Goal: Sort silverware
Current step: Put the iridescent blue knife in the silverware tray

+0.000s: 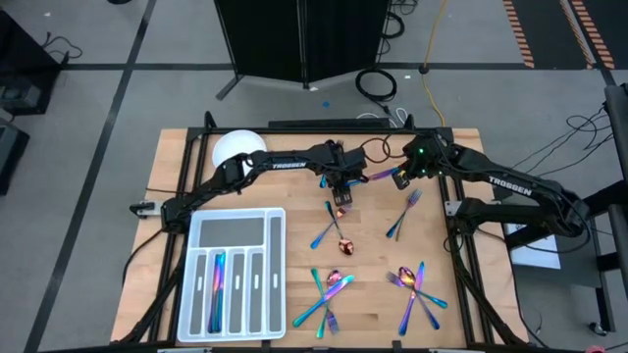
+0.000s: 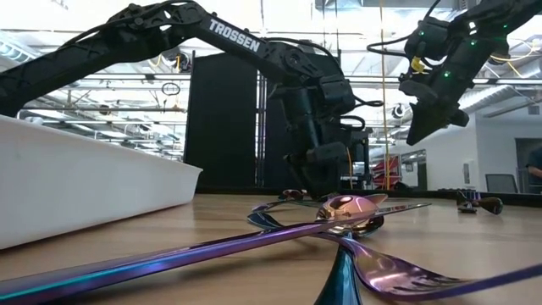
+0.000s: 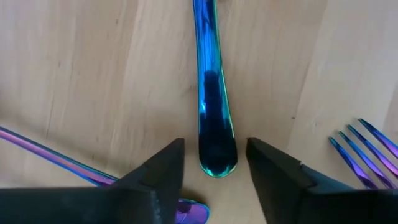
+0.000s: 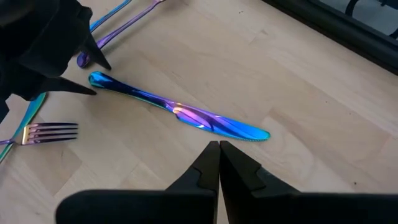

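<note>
Right now the knife [image 4: 180, 114] is lying flat on the counter [image 1: 294, 176] near its far edge, about midway along it, between the two arms, with its long axis running across the counter from left to right; its rounded handle end [image 3: 214, 152] is pointing toward the left tool [image 3: 214, 168], its blade toward the right tool [image 4: 218, 149]. The left tool is sitting down at counter level with its fingers [image 3: 165, 168] parted, one on either side of that handle end, not yet touching it as far as the wrist view is showing, so it is grasping nothing. By my judgement the left arm is the nearer one and the coming pinch is turning on squeezing across the handle's width. The right tool is hovering just beyond the blade, clenched on nothing. Other forks and spoons [image 1: 339, 284] are lying scattered toward the near edge, beside the compartment tray [image 1: 235, 227] at the near left corner. "TROSSEN" [image 2: 233, 34] is reading in white on both arms
</note>
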### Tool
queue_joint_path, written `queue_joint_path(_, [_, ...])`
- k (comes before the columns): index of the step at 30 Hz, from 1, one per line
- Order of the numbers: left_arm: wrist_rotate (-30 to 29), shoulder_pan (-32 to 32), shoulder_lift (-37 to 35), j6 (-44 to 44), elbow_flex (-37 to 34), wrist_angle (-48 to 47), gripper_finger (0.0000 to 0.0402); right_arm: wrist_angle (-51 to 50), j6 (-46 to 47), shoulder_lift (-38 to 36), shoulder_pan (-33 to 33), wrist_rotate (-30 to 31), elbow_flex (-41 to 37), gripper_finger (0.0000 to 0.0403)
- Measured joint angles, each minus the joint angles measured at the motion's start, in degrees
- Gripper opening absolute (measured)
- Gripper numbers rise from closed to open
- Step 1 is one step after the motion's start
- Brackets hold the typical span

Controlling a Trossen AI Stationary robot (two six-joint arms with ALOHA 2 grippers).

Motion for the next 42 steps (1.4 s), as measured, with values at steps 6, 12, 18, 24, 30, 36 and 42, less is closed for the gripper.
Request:
queue_joint_path(6, [0.03,0.07,0.03,-0.08,-0.02,0.0,0.0112,0.0,-0.02,0.0,0.0,0.02,0.0,0.0])
queue_joint_path(12, [0.0,0.11,0.05,-0.16,-0.03,-0.09,0.0089,-0.02,-0.04,0.0,0.0,0.04,0.0,0.0])
queue_joint_path(18, [0.0,0.11,0.05,-0.13,-0.07,-0.05,0.0087,-0.02,-0.36,0.0,0.0,0.07,0.0,0.0])
queue_joint_path(24, [0.0,0.11,0.18,0.37,0.77,-0.43,0.0086,-0.04,-0.52,0.0,0.0,0.09,0.0,0.0])
queue_joint_path(30, [0.0,0.11,0.27,1.33,1.22,-0.9,0.0086,-0.04,-0.7,0.0,0.0,0.09,0.02,0.0])
queue_joint_path(36, [0.0,0.11,0.03,1.36,1.27,-1.09,0.0086,-0.06,-0.73,0.0,0.0,0.09,0.03,0.0])
queue_joint_path(42, [-0.08,0.2,-1.71,1.47,1.16,-1.53,0.0082,-0.09,-0.92,0.0,-0.01,0.11,0.09,0.0])
